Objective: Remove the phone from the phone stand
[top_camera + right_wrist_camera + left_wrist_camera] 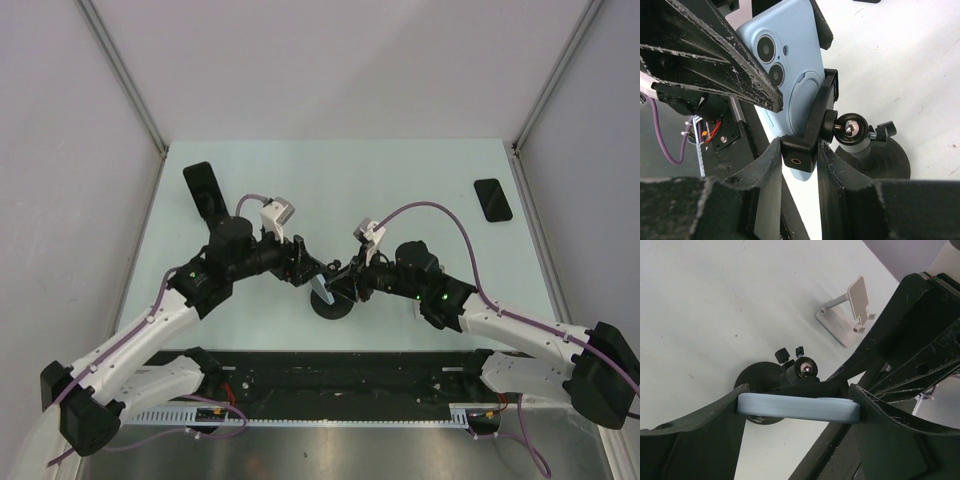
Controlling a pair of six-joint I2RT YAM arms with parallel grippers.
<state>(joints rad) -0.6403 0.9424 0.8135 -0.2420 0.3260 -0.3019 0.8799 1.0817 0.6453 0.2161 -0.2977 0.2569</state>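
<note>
A light blue phone (322,291) sits in the clamp of a black ball-joint phone stand (333,304) near the table's front middle. My left gripper (308,272) is shut on the phone: in the left wrist view its gripper (799,408) holds the phone's (790,406) edges between both fingers, with the stand's base (757,382) behind. My right gripper (346,284) is shut on the stand's black clamp (801,155) just below the phone's back (787,60), whose camera lenses show; the ball joint (850,128) sits to the right.
A black phone (204,191) lies at the back left and another black phone (492,199) at the back right. A white phone stand (847,315) stands on the table to the right of the black one. The black rail (340,375) runs along the near edge.
</note>
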